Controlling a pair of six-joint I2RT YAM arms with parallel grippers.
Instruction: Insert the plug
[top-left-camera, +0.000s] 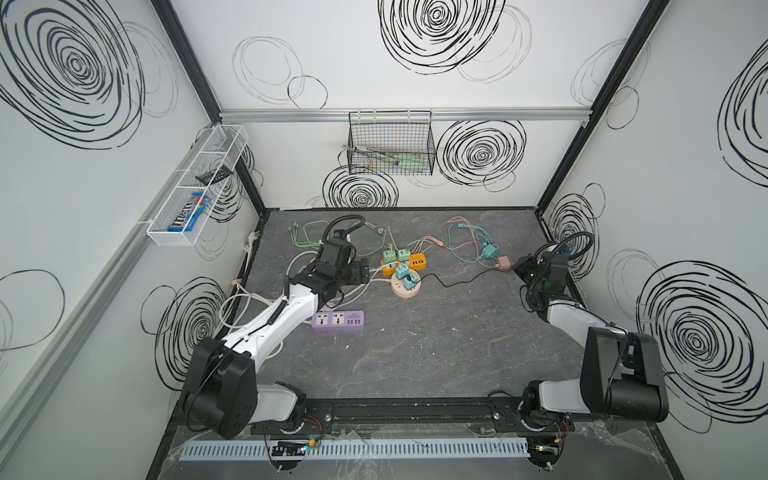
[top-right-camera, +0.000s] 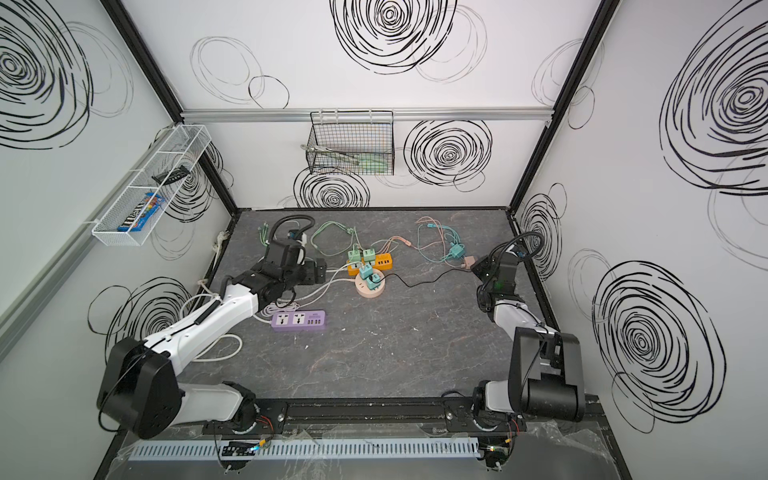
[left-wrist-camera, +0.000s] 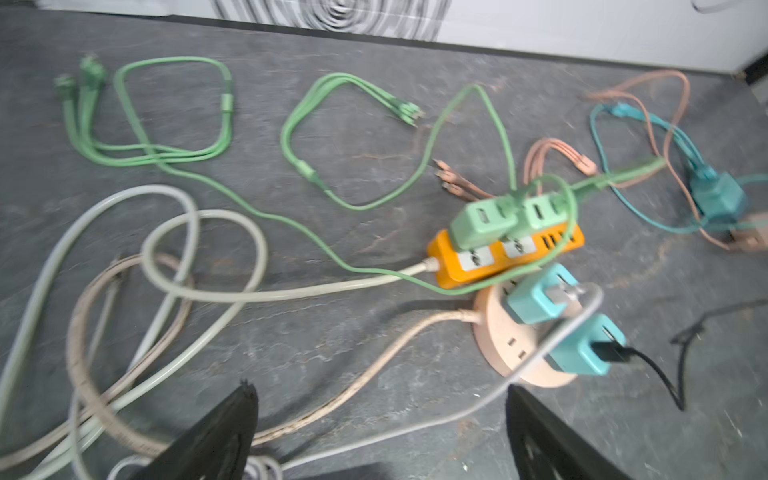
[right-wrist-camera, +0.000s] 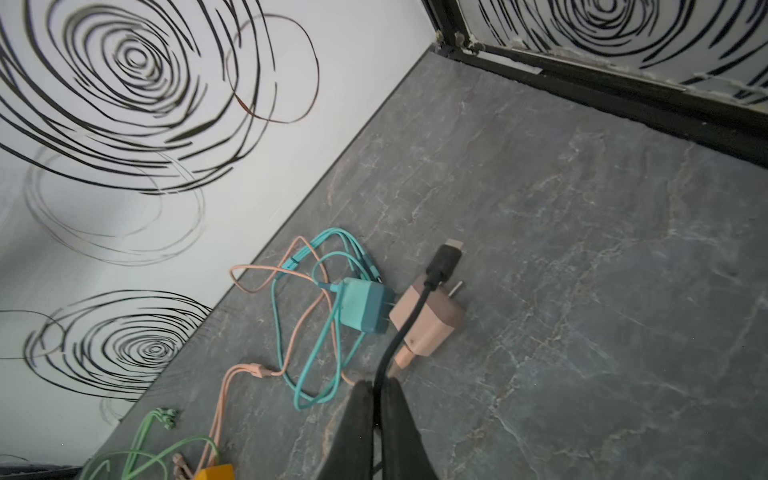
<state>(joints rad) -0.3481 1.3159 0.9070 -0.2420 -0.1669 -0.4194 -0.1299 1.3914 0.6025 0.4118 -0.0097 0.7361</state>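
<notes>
Regripping nearer the black plug (right-wrist-camera: 446, 257) would steady its insertion.

In a top view, the right gripper (top-left-camera: 519, 269) sits near the pink adapter (top-left-camera: 503, 263).

Left wrist view: the left gripper (left-wrist-camera: 380, 388) gapes empty above tangled cords (left-wrist-camera: 174, 266).

Right wrist view: the right gripper pinches the black cable (right-wrist-camera: 409, 328). The plug rests against the pink adapter, with the teal adapter (right-wrist-camera: 363, 307) crowding just beside.

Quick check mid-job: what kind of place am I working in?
Likely a robot test cell: white panel walls printed with black scribble spirals, a dark grey stone-look tabletop boxed in by them, and a black wire basket hung on the back wall.
</notes>
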